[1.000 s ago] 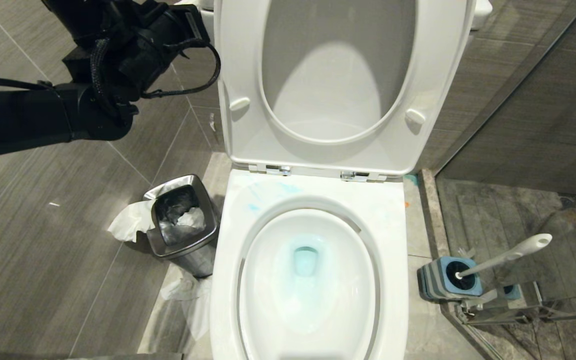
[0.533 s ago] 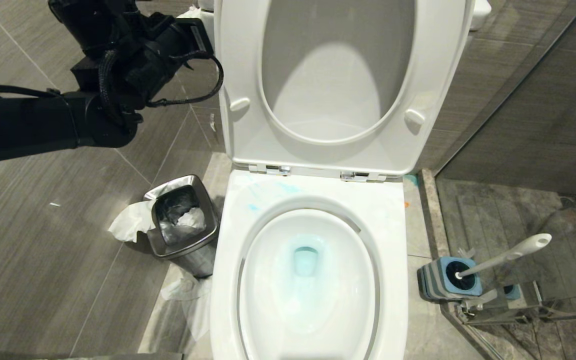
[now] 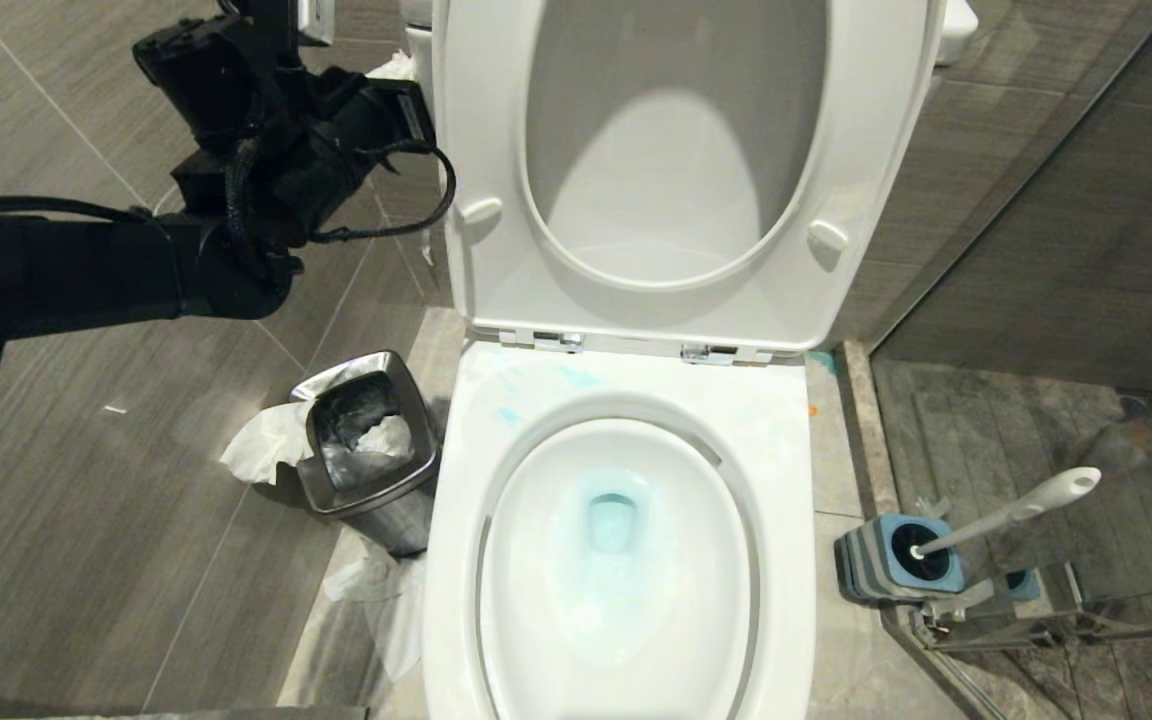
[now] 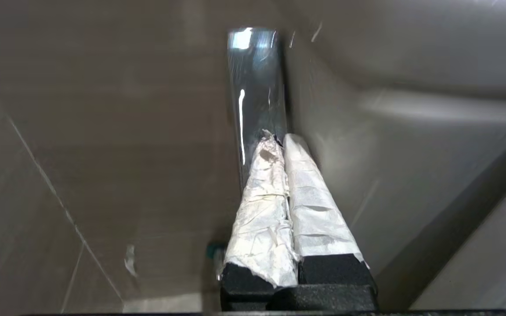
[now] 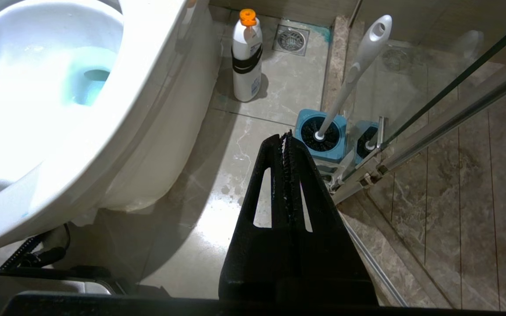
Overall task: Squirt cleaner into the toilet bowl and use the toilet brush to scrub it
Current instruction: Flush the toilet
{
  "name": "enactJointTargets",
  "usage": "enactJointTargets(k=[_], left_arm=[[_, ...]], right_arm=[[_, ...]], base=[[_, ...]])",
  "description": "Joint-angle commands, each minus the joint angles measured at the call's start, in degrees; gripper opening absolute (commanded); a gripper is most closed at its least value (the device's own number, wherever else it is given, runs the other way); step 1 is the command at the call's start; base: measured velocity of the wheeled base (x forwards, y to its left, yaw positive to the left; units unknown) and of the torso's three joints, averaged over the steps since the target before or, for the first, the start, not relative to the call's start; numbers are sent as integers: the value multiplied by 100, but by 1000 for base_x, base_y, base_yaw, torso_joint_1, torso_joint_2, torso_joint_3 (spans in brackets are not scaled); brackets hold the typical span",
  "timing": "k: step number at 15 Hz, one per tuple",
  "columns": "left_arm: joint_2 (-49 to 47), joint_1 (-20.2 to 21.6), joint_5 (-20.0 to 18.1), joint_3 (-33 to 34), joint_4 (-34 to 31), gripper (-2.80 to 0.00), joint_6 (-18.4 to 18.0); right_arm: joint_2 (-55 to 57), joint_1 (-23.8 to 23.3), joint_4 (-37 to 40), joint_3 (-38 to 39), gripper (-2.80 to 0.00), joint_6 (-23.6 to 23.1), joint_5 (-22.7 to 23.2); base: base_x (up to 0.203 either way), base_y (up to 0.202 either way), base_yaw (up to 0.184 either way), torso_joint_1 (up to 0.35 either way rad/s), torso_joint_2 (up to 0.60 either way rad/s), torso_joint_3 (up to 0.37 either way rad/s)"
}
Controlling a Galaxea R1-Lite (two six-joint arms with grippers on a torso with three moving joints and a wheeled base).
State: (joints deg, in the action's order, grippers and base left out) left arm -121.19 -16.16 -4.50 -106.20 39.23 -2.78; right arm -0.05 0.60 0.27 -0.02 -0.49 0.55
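Note:
The toilet bowl [image 3: 696, 560] stands open with seat and lid up, its water tinted pale blue by cleaner [image 3: 611, 525]. Thin blue smears [image 3: 536, 385] mark the back rim. The toilet brush [image 3: 1021, 510] leans in its blue-and-grey holder [image 3: 881, 565] on the floor to the right. My left arm [image 3: 266, 170] reaches up beside the tank. Its left gripper [image 4: 281, 139] is shut and empty, its taped fingertips right at a shiny chrome bar [image 4: 255, 83]. My right gripper [image 5: 286, 136] hangs shut and empty well above the floor, pointing toward the holder [image 5: 321, 136].
A white bottle with an orange cap [image 5: 246, 57] stands on the floor beside the toilet, near a floor drain [image 5: 291, 39]. A steel waste bin [image 3: 366, 445] with crumpled paper [image 3: 256, 445] sits left of the bowl. A glass shower door and its rail [image 3: 1036, 625] close off the right.
My left arm has come down and slightly rightward, closer to the tank's side. Both grippers stayed shut. The bowl, brush and bin have not moved.

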Motion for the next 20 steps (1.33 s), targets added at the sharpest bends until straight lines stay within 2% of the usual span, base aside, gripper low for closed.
enactJointTargets(k=[1,3,20], left_arm=[[-291,16,-19,-265,4,-280,-3],[-489,16,-32,-516,-3,-280,-11],[-485,95,2,-498,296,-280,-12]], right_arm=[[5,2,0,2,-280,-4,-2],[5,2,0,-6,-280,-4,0],[5,2,0,-6,-280,-4,-2]], base=[[0,0,0,0,0,0],[0,0,0,0,0,0],[0,0,0,0,0,0]])
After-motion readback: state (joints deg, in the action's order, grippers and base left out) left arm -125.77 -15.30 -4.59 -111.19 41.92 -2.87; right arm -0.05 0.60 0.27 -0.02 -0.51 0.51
